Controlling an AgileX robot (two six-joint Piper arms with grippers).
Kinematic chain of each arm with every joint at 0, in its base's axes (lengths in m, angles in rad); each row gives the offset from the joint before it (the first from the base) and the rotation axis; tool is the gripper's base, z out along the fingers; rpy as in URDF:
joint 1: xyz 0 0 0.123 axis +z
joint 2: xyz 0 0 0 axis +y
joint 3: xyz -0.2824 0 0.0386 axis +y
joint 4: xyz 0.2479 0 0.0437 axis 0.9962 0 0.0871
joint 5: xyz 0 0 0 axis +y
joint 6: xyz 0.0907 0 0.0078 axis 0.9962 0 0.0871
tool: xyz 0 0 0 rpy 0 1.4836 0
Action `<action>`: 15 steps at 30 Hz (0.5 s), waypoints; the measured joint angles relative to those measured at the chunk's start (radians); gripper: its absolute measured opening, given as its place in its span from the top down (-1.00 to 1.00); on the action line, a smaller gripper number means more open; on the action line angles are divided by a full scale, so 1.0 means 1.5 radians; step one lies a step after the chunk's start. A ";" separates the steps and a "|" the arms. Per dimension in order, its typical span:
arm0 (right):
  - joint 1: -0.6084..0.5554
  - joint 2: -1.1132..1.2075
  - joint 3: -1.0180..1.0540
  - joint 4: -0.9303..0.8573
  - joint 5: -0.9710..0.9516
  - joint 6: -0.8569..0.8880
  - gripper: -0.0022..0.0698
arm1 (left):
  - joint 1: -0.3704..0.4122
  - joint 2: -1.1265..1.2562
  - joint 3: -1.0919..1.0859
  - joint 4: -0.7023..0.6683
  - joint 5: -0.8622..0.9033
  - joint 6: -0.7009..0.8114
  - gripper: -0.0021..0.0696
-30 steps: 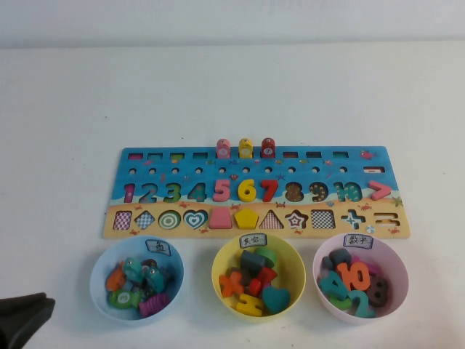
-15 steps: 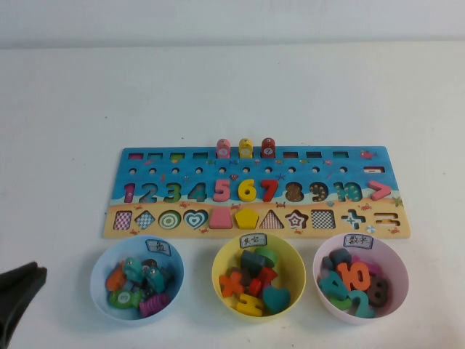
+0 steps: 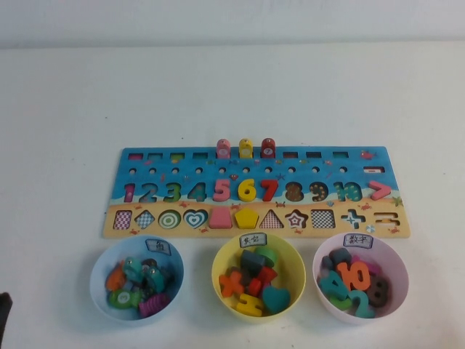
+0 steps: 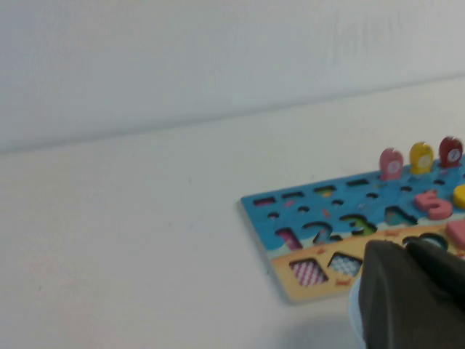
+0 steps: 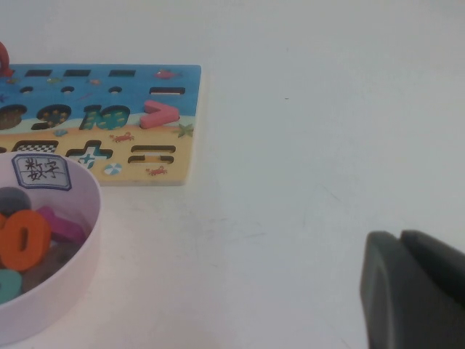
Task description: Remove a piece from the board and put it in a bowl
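High view: board (image 3: 254, 190) lies with its long axis across the table, left to right, sandy strip toward the bowls. Teal piece (image 3: 154, 278) lies in the pale blue bowl (image 3: 98, 280) among other pegs; which way it points is unclear. Wide bare table beyond the board. Left gripper (image 3: 3, 314) only a dark sliver at the near-left edge; right gripper not seen.

Left wrist view: left gripper (image 4: 410, 294) raised near the board's left end, fingers pressed together.

Right wrist view: right gripper (image 5: 410, 291) over bare table right of the pink bowl (image 5: 80, 247), fingers together.

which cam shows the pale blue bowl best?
High view: the pale blue bowl sits whole below the board, pieces inside. Left wrist view: left gripper blocks it. Right wrist view: only the pink bowl, the board's right end and right gripper.
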 joint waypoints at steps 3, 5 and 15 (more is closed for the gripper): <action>0.000 0.000 0.000 0.000 0.000 0.000 0.99 | 0.029 0.000 0.000 0.003 0.058 -0.011 0.95; 0.000 0.000 0.000 0.000 0.000 0.000 0.99 | 0.032 0.000 0.000 0.003 0.093 -0.012 0.95; 0.000 -0.002 0.000 0.000 0.001 0.000 0.99 | 0.034 0.000 0.000 -0.001 0.176 0.003 0.95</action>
